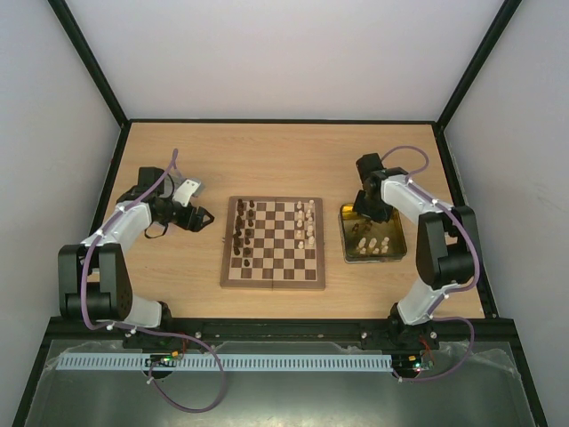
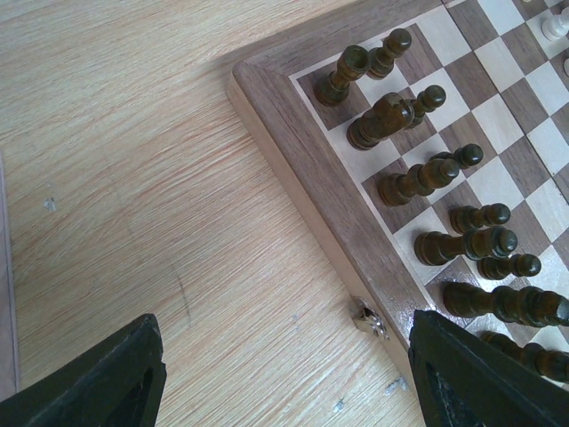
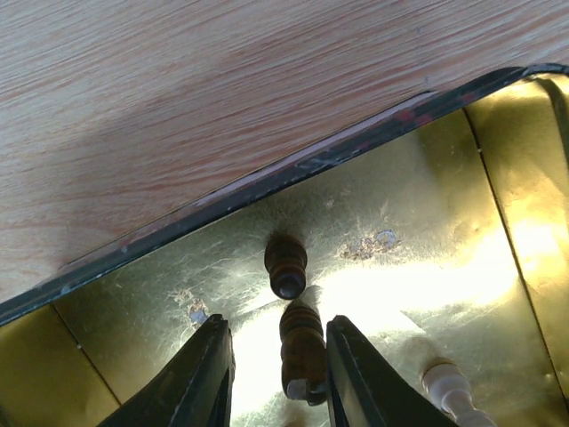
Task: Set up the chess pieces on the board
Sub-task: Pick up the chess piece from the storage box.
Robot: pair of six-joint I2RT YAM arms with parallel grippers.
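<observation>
The board [image 1: 271, 283] lies in mid-table. Dark brown chess pieces [image 1: 242, 233] stand on its left columns and cream ones [image 1: 308, 224] on its right columns. In the left wrist view the dark pieces [image 2: 391, 116] stand in rows by the board's border [image 2: 311, 151]. My left gripper [image 1: 200, 216] is open and empty over bare table left of the board [image 2: 286, 356]. My right gripper [image 1: 363, 213] is down in the gold tin tray [image 1: 402, 233]. Its open fingers straddle a dark piece [image 3: 302, 351], with a gap on the left side [image 3: 277, 325].
Several cream pieces [image 1: 377, 245] stand in the tray, one at my right finger [image 3: 449, 387]. A dark shape [image 3: 285, 265] beyond the straddled piece is another chess piece in the tray. A metal clasp [image 2: 369, 318] juts from the board's edge. Enclosure walls ring the table.
</observation>
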